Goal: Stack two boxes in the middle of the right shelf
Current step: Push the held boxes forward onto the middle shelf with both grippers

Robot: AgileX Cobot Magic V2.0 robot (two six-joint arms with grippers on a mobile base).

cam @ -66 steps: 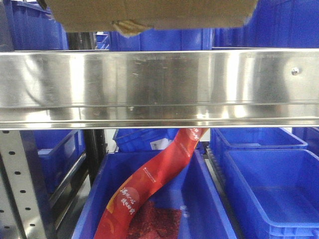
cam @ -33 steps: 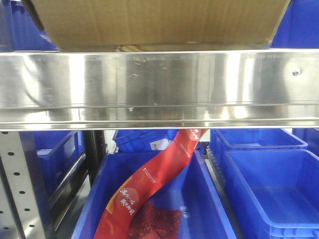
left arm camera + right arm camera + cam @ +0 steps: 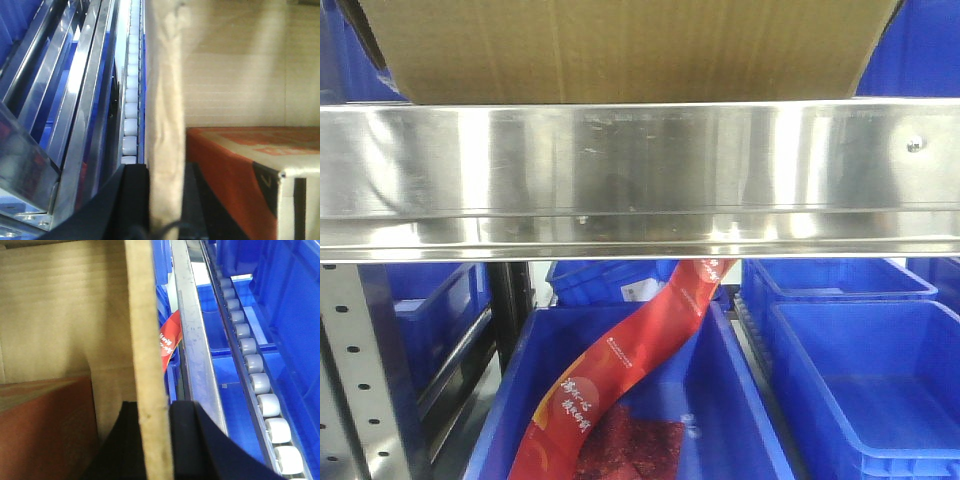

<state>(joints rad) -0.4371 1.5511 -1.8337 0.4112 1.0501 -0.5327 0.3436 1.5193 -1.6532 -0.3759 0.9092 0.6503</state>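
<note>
Cardboard box [image 3: 620,50], plain brown and ribbed, sits above the shelf [image 3: 640,170] front rail, each gripper [image 3: 155,200] [image 3: 155,440] clamping a side wall.

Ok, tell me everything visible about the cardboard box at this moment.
The cardboard box is plain brown corrugated board, open-topped. Its front face fills the top of the front view, the bottom edge hidden behind the steel shelf rail. Each wrist view shows black fingers straddling a side wall. Inside lies an orange-red carton.
</note>
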